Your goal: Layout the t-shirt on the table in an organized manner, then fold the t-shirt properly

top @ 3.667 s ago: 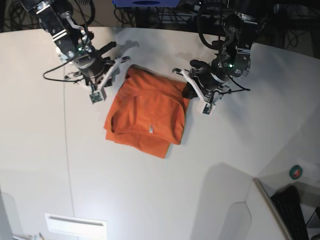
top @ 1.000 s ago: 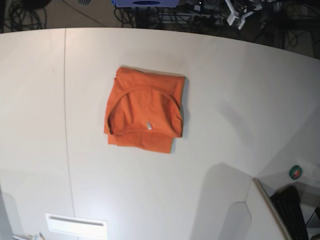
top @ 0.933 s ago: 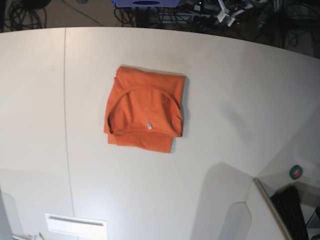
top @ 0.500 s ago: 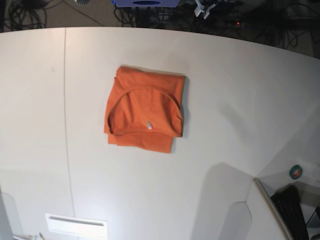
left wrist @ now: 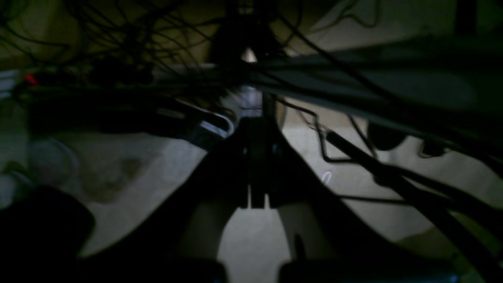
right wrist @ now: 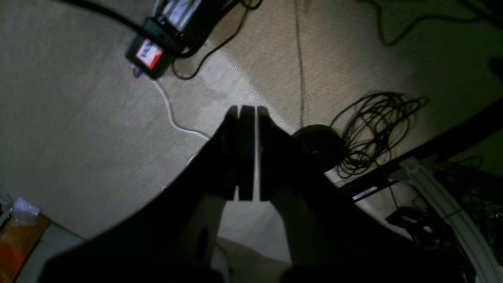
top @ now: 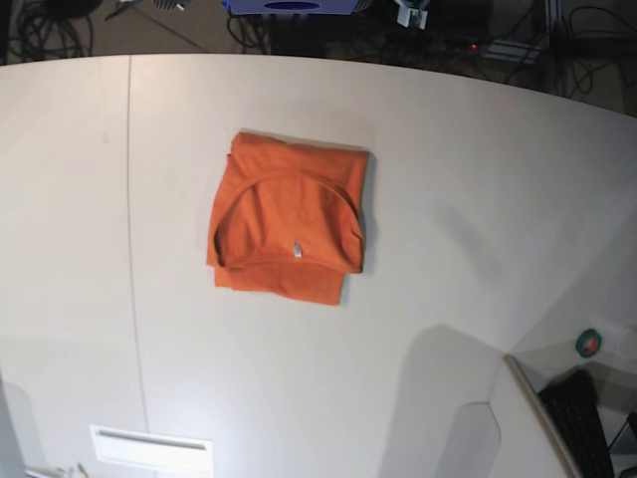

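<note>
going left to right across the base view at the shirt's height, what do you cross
bare table → thin dark seam line → folded orange t-shirt → bare table again out to the right border of the picture

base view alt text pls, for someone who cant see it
An orange t-shirt lies folded into a compact, roughly square bundle on a large white table, its neckline and small grey tag facing up. No robot arms reach over the table. Dark cables run along the floor beyond the far edge.
</note>
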`<action>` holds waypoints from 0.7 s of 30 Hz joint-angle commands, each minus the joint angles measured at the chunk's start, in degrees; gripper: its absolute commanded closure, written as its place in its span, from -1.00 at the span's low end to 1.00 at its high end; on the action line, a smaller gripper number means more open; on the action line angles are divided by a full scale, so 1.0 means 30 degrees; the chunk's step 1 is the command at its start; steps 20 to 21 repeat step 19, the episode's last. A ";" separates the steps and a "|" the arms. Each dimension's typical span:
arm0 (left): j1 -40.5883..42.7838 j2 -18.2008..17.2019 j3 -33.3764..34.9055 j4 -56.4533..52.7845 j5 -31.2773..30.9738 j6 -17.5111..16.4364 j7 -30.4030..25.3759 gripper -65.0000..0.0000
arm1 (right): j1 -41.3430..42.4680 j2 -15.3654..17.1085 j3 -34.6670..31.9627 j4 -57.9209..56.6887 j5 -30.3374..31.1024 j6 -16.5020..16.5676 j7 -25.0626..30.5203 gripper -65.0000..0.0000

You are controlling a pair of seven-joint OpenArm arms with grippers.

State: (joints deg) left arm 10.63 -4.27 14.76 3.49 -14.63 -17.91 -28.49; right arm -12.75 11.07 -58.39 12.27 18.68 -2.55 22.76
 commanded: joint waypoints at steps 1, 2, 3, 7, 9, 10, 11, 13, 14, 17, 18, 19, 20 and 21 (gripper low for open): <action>0.0075 -0.0202 0.0016 -0.0034 0.0087 -0.0022 0.0193 1.00 | -0.0188 0.0163 0.0020 -0.0091 0.0031 -0.0162 0.0046 1.00; -0.0072 -0.0407 0.0016 0.0025 0.0116 -0.0022 0.0457 1.00 | -0.0247 0.0105 0.0020 -0.0091 0.0031 -0.0162 0.0046 1.00; -0.0160 -0.0495 0.0016 0.0025 0.0116 -0.0022 0.0603 1.00 | -0.0276 -0.0042 0.0020 -0.0091 0.0031 -0.0162 0.0046 1.00; -0.0189 -0.0817 0.0046 0.0113 0.0116 -0.0022 0.0574 1.00 | -0.0364 -0.0247 0.0050 -0.0091 0.0060 -0.0162 0.0046 1.00; -0.0101 -0.0847 0.0046 0.0113 0.0116 -0.0022 0.0544 1.00 | -0.0364 -0.0276 0.0050 -0.0091 0.0060 -0.0162 0.0046 1.00; -0.0101 -0.0847 0.0075 0.0113 0.0116 -0.0022 0.0544 1.00 | -0.0364 -0.0306 0.0050 -0.0062 0.0060 -0.0162 0.0046 1.00; -0.0101 -0.0847 0.0075 0.0113 0.0116 -0.0022 0.0544 1.00 | -0.0364 -0.0393 0.0050 -0.0062 0.0060 -0.0192 0.0046 1.00; -0.0101 -0.0847 0.0075 0.0113 0.0116 -0.0022 0.0544 1.00 | -0.0276 -0.0657 0.0050 -0.0062 0.0060 -0.0192 0.0046 1.00; -0.0160 -0.0847 0.0075 0.0113 0.0116 -0.0022 0.0544 1.00 | -0.0276 -0.0745 0.0050 -0.0062 0.0060 -0.0192 0.0046 1.00; -0.0218 -0.0993 0.0075 0.0142 0.0116 -0.0022 0.0515 1.00 | -0.0306 -0.0833 0.0050 -0.0032 0.0060 -0.0192 0.0075 1.00; -0.0218 -0.0993 0.0075 0.0142 0.0116 -0.0022 0.0515 1.00 | -0.0335 -0.1009 0.0050 -0.0003 0.0060 -0.0192 0.0075 1.00; -0.0218 -0.1081 0.0075 0.0142 0.0116 -0.0022 0.0515 1.00 | -0.0335 -0.1214 0.0050 -0.0032 0.0060 -0.0192 0.0075 1.00; -0.0218 -0.1081 0.0075 0.0142 0.0116 -0.0022 0.0515 1.00 | -0.0335 -0.1214 0.0050 -0.0032 0.0060 -0.0192 0.0075 1.00; -0.0218 -0.1081 0.0075 0.0142 0.0116 -0.0022 0.0515 1.00 | -0.0335 -0.1214 0.0050 -0.0032 0.0060 -0.0192 0.0075 1.00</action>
